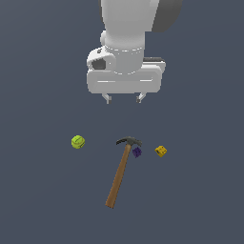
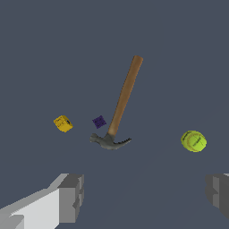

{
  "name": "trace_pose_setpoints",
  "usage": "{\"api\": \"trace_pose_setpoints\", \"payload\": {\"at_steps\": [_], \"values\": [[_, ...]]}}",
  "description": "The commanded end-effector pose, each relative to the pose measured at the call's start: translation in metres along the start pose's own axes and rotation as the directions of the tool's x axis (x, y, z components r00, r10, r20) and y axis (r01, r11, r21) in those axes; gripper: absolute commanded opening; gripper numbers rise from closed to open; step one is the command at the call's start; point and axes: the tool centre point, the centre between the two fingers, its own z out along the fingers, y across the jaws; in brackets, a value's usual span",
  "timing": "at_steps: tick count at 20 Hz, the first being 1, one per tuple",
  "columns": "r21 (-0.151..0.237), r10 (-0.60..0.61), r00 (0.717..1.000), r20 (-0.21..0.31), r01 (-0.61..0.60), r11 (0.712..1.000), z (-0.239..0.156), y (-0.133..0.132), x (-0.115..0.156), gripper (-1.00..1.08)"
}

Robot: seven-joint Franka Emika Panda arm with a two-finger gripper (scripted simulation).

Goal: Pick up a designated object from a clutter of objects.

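Fingers (image 1: 123,98) apart, empty, high above worktop (image 1: 43,200) | yellow-orange block (image 1: 161,151) just beside purple block (image 1: 137,152), seemingly apart | unobstructed descent likely

In the exterior view, the hammer (image 1: 123,171) lies at frame centre, the ball (image 1: 78,141) to its left, 1 tiny block (image 1: 137,152) just beside its head, another block (image 1: 161,151) farther right.

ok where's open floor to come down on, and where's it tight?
Open: the stretch between the yellow-green ball and the hammer, and everything past the yellow-orange block toward the exterior view's right. Tight: the purple block beside the hammer head, yellow-orange block just beyond.
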Motion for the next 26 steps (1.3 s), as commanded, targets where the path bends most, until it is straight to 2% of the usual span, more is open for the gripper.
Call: {"api": "trace_pose_setpoints", "payload": {"at_steps": [1, 10, 16, 26], "values": [[0.0, 0.0, 1.0, 0.0, 0.0, 1.0, 0.0, 0.0, 0.0, 1.0], [0.023, -0.009, 1.0, 0.02, 0.008, 1.0, 0.002, -0.014, -0.003, 1.0], [0.022, -0.014, 1.0, 0.02, 0.014, 1.0, 0.005, -0.015, -0.002, 1.0], [0.006, -0.122, 0.992, 0.025, 0.122, 0.993, 0.052, -0.044, 0.016, 1.0]]}}
